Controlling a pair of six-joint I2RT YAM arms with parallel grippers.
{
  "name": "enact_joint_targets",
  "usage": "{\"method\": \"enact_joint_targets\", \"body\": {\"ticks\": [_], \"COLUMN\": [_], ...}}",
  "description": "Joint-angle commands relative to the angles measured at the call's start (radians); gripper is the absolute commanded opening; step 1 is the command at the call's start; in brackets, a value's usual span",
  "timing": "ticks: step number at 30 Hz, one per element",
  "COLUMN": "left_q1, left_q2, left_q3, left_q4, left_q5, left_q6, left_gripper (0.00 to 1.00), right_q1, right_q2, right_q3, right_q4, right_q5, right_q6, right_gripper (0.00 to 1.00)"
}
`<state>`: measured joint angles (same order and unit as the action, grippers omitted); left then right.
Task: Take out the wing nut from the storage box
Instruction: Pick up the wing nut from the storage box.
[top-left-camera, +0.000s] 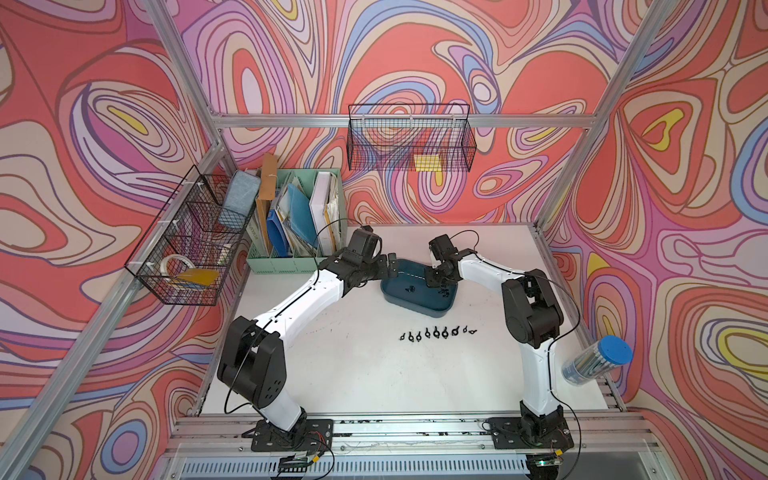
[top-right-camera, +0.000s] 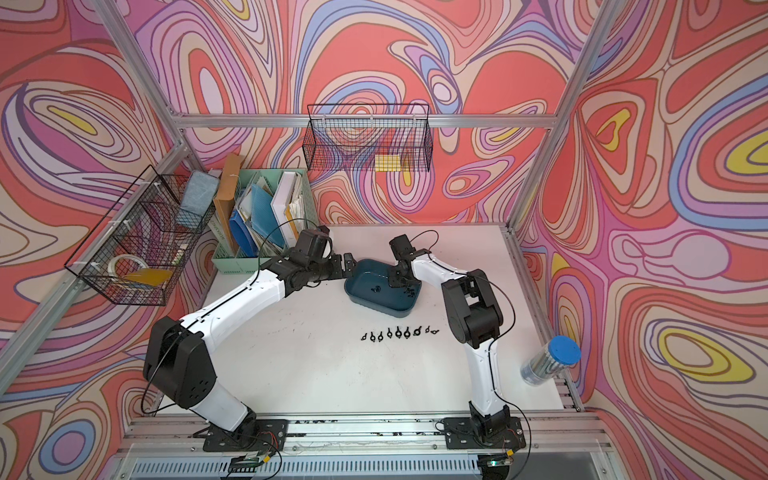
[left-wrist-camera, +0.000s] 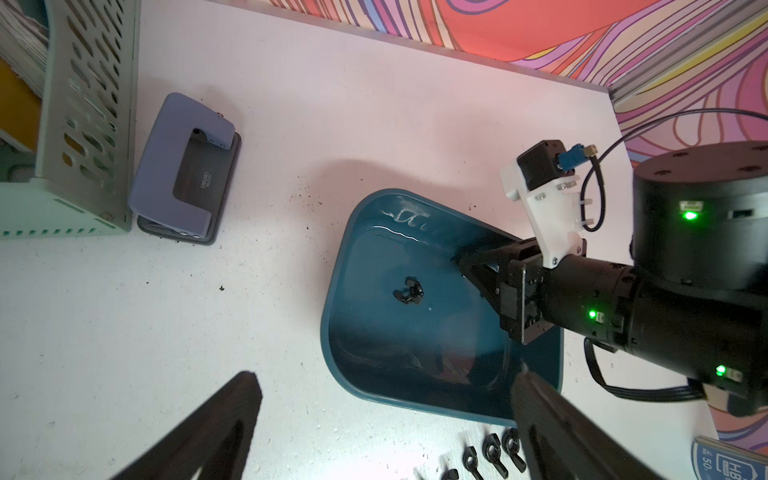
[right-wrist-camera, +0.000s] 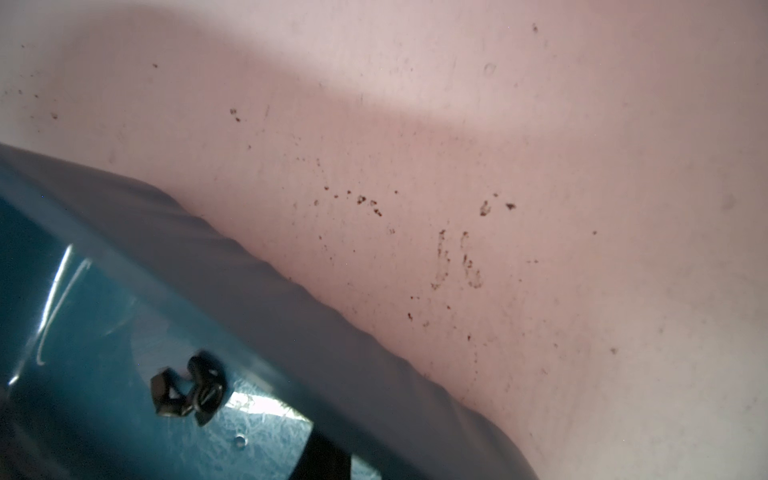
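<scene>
- While the wing nut (left-wrist-camera: 409, 291) is lying mid-floor in the box (top-left-camera: 415, 309), the right claw (left-wrist-camera: 458, 262) is hanging inside at 3 o'clock, tips pinched, hold unclear.
- The left claw (top-left-camera: 390, 268) is gaping empty at 9 o'clock.

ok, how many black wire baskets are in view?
2. One black wire basket hangs on the side frame rail at the robot's left. The other basket hangs on the rear crossbar. Neither wrist view shows any more.
</scene>
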<state>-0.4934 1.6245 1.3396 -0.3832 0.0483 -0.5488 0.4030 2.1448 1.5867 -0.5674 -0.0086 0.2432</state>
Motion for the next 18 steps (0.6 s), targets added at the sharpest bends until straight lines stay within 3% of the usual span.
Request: {"method": "enact_joint_targets", "body": {"ticks": [1, 9, 13, 18], "left_q1": [0.009, 0.010, 0.010, 0.012], "left_q2": [-0.029, -0.037, -0.041, -0.040], "left_q3": [-0.011, -0.019, -0.024, -0.023], "left_q4": [-0.030, -0.025, -0.022, -0.022], "left_q5": [-0.008, -0.010, -0.004, 0.024], "left_q6": [0.016, 0.016, 0.016, 0.013], "left_gripper": [0.99, 0.99, 0.99, 0.99], "right_q1": [0.010, 0.027, 0.029, 0.029], "right_q2": [0.033, 0.044, 0.037, -0.013], "right_q3": [0.023, 0.012, 0.004, -0.018], "right_q4": [0.019, 0.027, 0.034, 0.057], "right_q5": [0.025, 0.041, 0.042, 0.034], "right_q6": [-0.017, -0.025, -0.023, -0.019], "right_gripper": [0.16, 0.16, 0.01, 0.00]}}
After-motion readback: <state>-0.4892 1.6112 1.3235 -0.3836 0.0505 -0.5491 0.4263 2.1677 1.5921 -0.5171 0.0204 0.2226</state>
